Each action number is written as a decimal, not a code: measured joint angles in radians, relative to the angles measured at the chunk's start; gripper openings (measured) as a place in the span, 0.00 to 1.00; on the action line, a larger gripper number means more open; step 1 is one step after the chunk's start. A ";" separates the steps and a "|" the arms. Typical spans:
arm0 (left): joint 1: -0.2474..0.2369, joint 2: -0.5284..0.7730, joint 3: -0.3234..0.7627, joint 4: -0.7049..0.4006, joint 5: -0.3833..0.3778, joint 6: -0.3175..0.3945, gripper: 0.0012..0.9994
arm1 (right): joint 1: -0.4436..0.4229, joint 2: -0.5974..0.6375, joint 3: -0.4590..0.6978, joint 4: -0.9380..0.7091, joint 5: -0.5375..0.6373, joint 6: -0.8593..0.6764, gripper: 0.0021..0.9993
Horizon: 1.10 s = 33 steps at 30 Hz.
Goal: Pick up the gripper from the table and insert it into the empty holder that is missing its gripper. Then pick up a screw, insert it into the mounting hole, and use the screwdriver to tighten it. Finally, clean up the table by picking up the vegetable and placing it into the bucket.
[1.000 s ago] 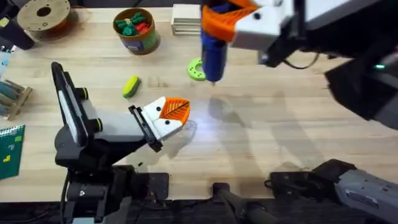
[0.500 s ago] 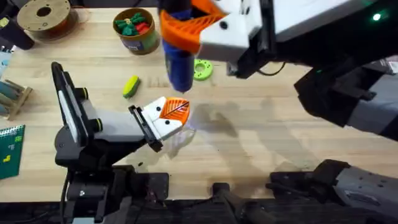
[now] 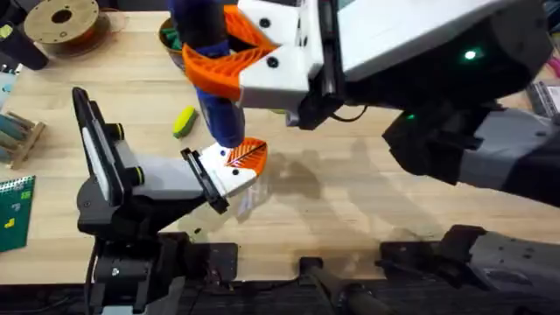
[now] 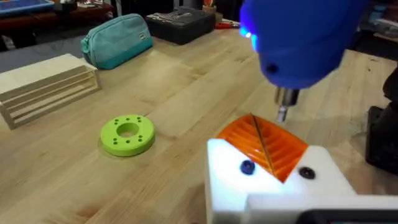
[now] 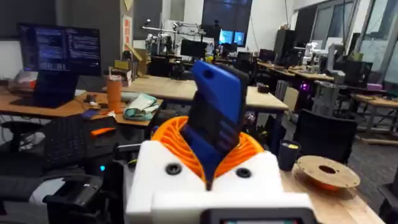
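Since a second ago the right gripper (image 3: pixel 229 54) has swung left and closer, so overhead the screwdriver (image 3: pixel 214 79) it's clamped on now hangs tip-down right over the left gripper (image 3: pixel 234 166), with the vegetable (image 3: pixel 183 122) lying just left of it and the bucket (image 3: pixel 171 37) mostly hidden behind the blue body. Left wrist view: screwdriver bit (image 4: pixel 283 107) sits just above the orange gripper (image 4: pixel 264 144) seated in the white holder (image 4: pixel 273 186); can't tell how open the left fingers are. Right wrist view: orange pads (image 5: pixel 245 149) squeeze the screwdriver (image 5: pixel 216 121).
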 joint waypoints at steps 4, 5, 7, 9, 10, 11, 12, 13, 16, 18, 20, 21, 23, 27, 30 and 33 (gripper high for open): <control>0.000 0.000 0.000 0.000 0.000 0.000 0.00 | 0.013 0.016 0.000 -0.001 0.011 0.000 0.01; 0.000 0.000 0.000 0.000 0.000 0.000 0.00 | 0.017 0.018 0.000 -0.001 0.011 -0.001 0.01; 0.000 0.000 0.000 0.000 0.000 0.000 0.00 | 0.028 0.018 0.000 -0.001 0.011 -0.006 0.01; 0.000 0.000 0.000 0.000 0.000 0.000 0.00 | 0.035 0.018 0.001 0.000 0.011 -0.011 0.01; 0.000 0.000 0.000 0.000 0.000 0.000 0.00 | 0.038 0.019 0.001 0.000 0.010 -0.013 0.01; 0.000 0.000 0.000 0.000 0.000 0.000 0.00 | 0.040 0.020 0.001 0.000 0.010 -0.015 0.01; 0.000 0.000 0.000 0.000 0.000 0.000 0.00 | 0.040 0.022 0.001 0.001 0.010 -0.017 0.01; 0.000 0.000 0.000 0.000 0.000 0.000 0.00 | 0.040 0.026 0.002 0.002 0.011 -0.019 0.01; 0.000 0.000 0.000 0.000 0.000 0.000 0.00 | 0.039 0.041 0.008 0.002 0.013 -0.027 0.01; 0.000 0.000 0.000 0.000 0.000 0.000 0.00 | 0.040 0.056 0.016 0.002 0.013 -0.029 0.01; 0.000 0.000 0.000 0.000 0.000 0.000 0.00 | 0.041 0.074 0.028 0.002 0.014 -0.032 0.01; 0.000 0.000 0.000 0.000 0.000 0.000 0.00 | 0.041 0.082 0.033 0.002 0.014 -0.032 0.01; 0.000 0.000 0.000 0.000 0.000 0.000 0.00 | 0.043 0.099 0.044 0.002 0.014 -0.033 0.01; 0.000 0.000 0.000 0.000 0.000 0.000 0.00 | 0.046 0.117 0.060 0.002 0.014 -0.036 0.01; 0.000 0.000 0.000 0.000 0.000 0.000 0.00 | 0.046 0.117 0.065 0.005 0.014 -0.038 0.01; 0.000 0.000 0.000 0.000 0.000 0.000 0.00 | 0.046 0.117 0.069 0.007 0.014 -0.039 0.01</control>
